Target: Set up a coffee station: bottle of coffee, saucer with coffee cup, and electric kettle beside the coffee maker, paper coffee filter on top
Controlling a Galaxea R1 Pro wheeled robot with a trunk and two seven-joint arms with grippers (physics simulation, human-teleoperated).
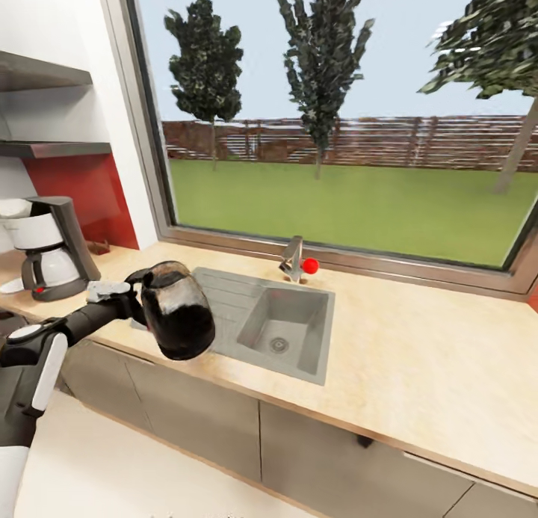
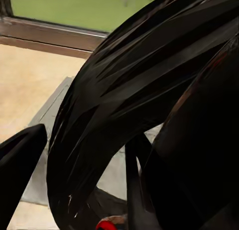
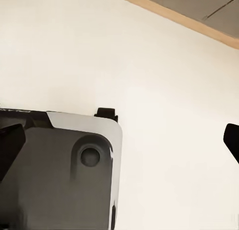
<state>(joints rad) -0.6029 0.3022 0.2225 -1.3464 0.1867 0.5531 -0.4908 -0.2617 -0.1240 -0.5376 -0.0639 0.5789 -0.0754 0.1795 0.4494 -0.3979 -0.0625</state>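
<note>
Our left gripper is clamped on the black handle of the electric kettle, which hangs tilted in the air over the front edge of the kitchen countertop, just beside the grey sink. Up close, through the left wrist camera, we see the kettle's dark glass body against the sink's drainboard. Our right gripper stands with its two dark fingertips wide apart over the pale floor, holding nothing. Further left on the counter stands the coffee maker, well apart from the kettle, below the kitchen shelf. Behind the sink, the tap carries a small red knob.
</note>
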